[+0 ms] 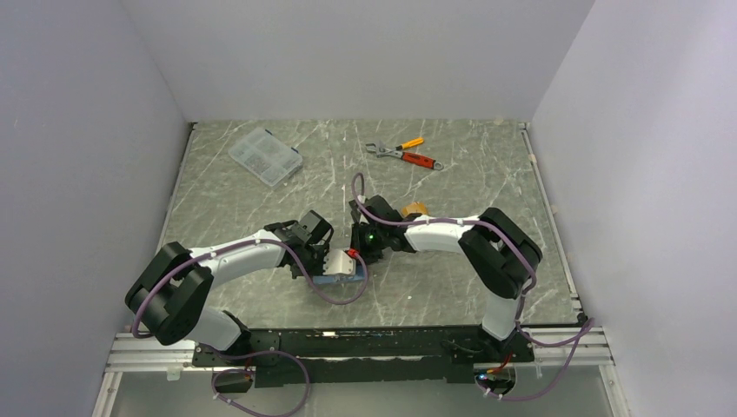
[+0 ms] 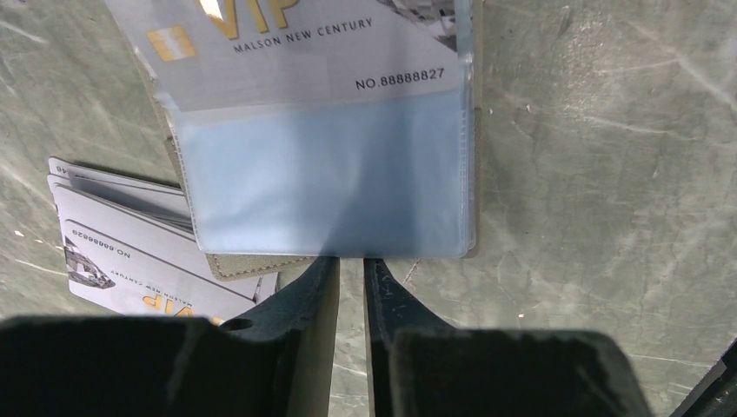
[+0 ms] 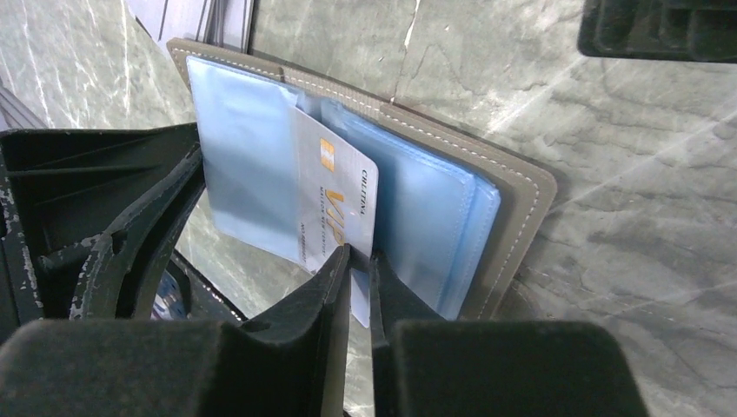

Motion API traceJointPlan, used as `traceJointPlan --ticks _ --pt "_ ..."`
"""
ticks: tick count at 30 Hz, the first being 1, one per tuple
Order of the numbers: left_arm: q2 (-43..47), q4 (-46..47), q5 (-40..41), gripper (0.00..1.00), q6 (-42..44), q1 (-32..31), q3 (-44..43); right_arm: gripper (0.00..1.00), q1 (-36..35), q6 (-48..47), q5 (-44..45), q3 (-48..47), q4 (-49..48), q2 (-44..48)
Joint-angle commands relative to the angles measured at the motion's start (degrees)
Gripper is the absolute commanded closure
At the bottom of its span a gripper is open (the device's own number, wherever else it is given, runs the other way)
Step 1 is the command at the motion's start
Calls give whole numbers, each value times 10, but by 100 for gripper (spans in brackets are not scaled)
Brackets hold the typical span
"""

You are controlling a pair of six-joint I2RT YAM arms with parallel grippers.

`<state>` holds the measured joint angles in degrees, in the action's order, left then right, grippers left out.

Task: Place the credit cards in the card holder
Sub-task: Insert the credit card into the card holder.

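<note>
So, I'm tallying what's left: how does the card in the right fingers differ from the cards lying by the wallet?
The held card is one card, pinched by the right fingers; the loose cards are several, overlapping. The held card sits partway inside a blue sleeve of the card holder; the loose cards lie flat on the table. Both are silvery-grey with gold VIP print.

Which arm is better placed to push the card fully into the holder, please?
Right: the right gripper pinches the card, already partly in the holder; the left gripper steadies its edge.
</note>
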<state>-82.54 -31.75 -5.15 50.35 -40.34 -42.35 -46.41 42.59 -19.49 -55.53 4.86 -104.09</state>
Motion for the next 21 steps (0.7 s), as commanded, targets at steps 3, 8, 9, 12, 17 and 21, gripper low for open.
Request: traceJointPlan --ticks 3,8,9,12,17,21 --pt "-20 17 -3 80 13 0 18 100 -22 -5 43 -8 63 -43" --pt "-19 14 -2 81 15 -1 19 100 -24 8 69 -9 56 -47" --pt "-18 14 -3 81 16 0 20 100 -24 12 72 -9 52 -48" --pt "-19 13 -3 81 16 0 21 100 -24 24 84 -7 50 -54" --pt "-14 9 -6 82 15 -2 21 100 -24 42 103 -6 46 -65" --pt "-17 11 -4 82 16 -4 21 100 -30 30 83 -23 44 -81"
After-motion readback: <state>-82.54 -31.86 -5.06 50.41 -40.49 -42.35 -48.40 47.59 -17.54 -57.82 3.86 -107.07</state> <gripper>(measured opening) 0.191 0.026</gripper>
